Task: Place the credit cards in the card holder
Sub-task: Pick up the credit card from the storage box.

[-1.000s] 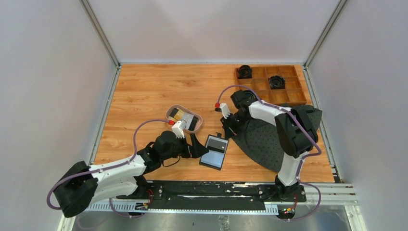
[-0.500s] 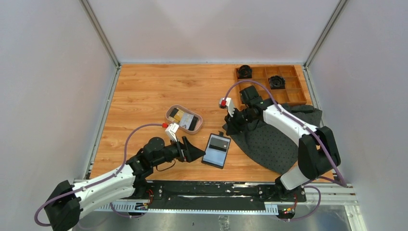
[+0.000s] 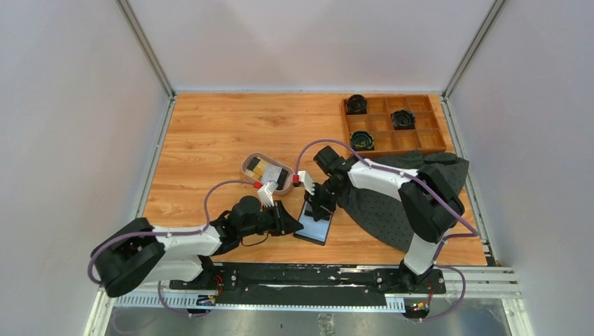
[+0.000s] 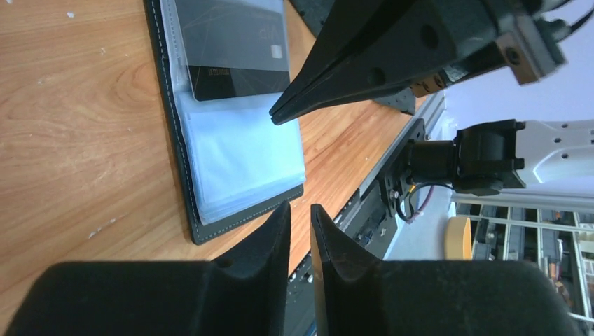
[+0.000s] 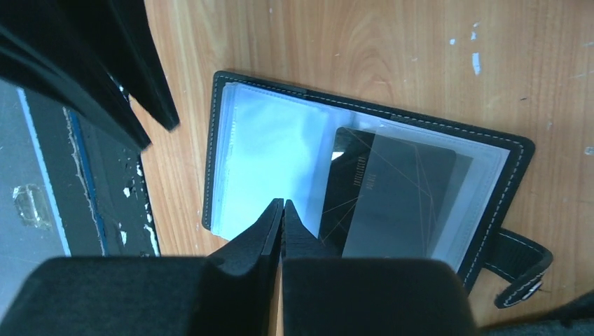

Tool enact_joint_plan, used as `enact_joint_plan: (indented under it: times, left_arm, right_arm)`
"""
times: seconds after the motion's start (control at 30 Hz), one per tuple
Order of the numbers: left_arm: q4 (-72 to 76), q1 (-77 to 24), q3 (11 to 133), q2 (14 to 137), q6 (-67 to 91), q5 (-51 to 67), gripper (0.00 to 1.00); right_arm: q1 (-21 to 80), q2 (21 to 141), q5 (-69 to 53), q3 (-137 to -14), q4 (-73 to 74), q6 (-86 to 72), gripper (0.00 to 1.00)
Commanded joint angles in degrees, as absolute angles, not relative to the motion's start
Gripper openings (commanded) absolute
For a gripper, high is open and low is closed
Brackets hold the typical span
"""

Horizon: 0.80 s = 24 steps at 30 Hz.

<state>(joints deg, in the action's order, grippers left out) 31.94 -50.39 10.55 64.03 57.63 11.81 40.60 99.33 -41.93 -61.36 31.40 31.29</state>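
Note:
The card holder lies open on the wood near the front edge, its clear sleeves facing up. A black credit card sits in its far sleeve. More credit cards, gold, white and black, lie in the oval tray. My left gripper hovers low at the holder's near-left corner. Its jaws are nearly closed with a narrow empty gap. My right gripper is shut, its tips pointing down onto the empty near sleeve. Nothing shows between its tips.
A wooden compartment box with dark coiled items stands at the back right. A dark dotted cloth lies under the right arm. The black base rail runs just beyond the holder's near edge.
My left gripper shifted only slightly beside the holder's corner and its jaws narrowed from wide open. My right gripper swung left and down from beside the cloth onto the holder.

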Motion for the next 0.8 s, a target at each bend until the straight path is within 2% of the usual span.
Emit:
enact_joint_plan:
  times: [0.0,0.2,0.27,0.47,0.77]
  left_arm:
    - [42.87,-51.04,13.28,73.11,57.42,13.79,0.18]
    - [49.05,-51.06,13.26,84.10,59.84,13.60,0.12]
    - [50.36,-51.06,12.33,85.81,61.27,12.55,0.07]
    - [51.04,-51.06,9.54,87.47,64.03,9.17,0.00]
    - [47.22,-51.06,8.93,87.65,64.58,6.98,0.00]
  right_arm:
    - [42.44,101.23,-38.41,-63.92,32.26,29.15,0.01]
    - [43.28,103.32,-36.91,-64.75,32.26,28.22,0.01]
    - [43.71,103.73,-36.34,-64.82,32.26,28.14,0.01]
    - [44.18,104.41,-33.47,-65.29,32.18,27.64,0.01]
    - [44.16,103.77,-27.21,-65.39,30.72,26.46,0.02]
